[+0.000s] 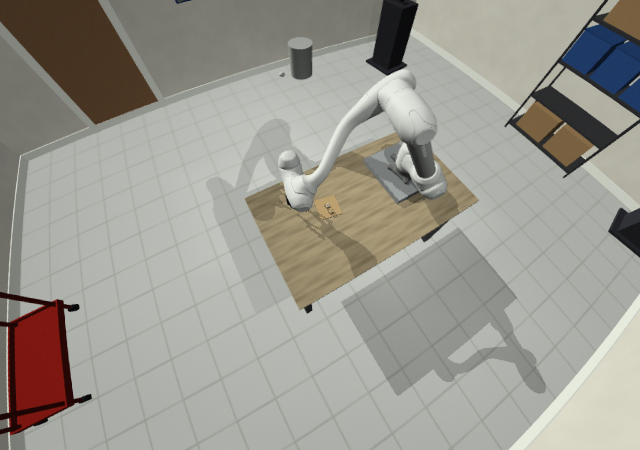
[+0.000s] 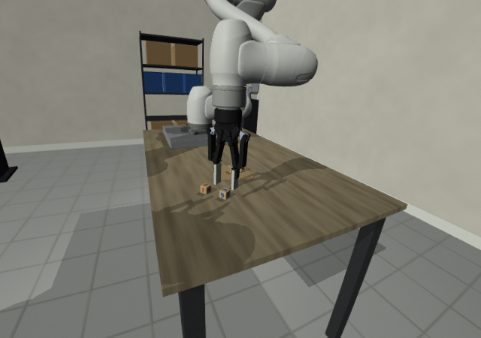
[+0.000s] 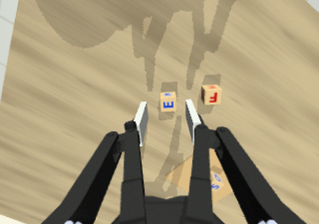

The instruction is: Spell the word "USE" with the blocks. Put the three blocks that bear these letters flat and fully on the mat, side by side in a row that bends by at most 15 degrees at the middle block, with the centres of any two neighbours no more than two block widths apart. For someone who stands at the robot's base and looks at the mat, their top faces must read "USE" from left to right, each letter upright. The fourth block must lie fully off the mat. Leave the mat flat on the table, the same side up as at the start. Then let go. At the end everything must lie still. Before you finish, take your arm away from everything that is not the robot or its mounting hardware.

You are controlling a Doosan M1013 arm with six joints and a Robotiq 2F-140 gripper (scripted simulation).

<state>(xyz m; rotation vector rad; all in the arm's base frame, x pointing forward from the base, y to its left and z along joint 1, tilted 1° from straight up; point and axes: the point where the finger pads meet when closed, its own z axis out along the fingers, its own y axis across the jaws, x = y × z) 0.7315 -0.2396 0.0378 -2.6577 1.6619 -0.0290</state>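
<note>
My gripper [image 3: 165, 109] [image 2: 225, 183] is open and empty. It hangs a little above the table, over a wooden block with a blue E [image 3: 168, 103] [image 2: 224, 194]. Its fingertips stand on either side of this block, higher up. A block with a red F [image 3: 211, 94] [image 2: 205, 188] lies close beside the E block, also on bare table. The small tan mat [image 3: 181, 178] [image 1: 337, 209] [image 2: 246, 174] lies behind the fingers, toward the robot's base. A block with a blue letter [image 3: 217, 178] sits on it, partly hidden by a finger. In the top view the wrist hides the gripper.
The wooden table [image 1: 336, 259] [image 2: 271, 218] bears the robot's grey base plate [image 1: 379, 168] [image 2: 178, 139] at its far end. The table's left edge is close to the two loose blocks. A shelf rack [image 2: 170, 82] stands behind the table.
</note>
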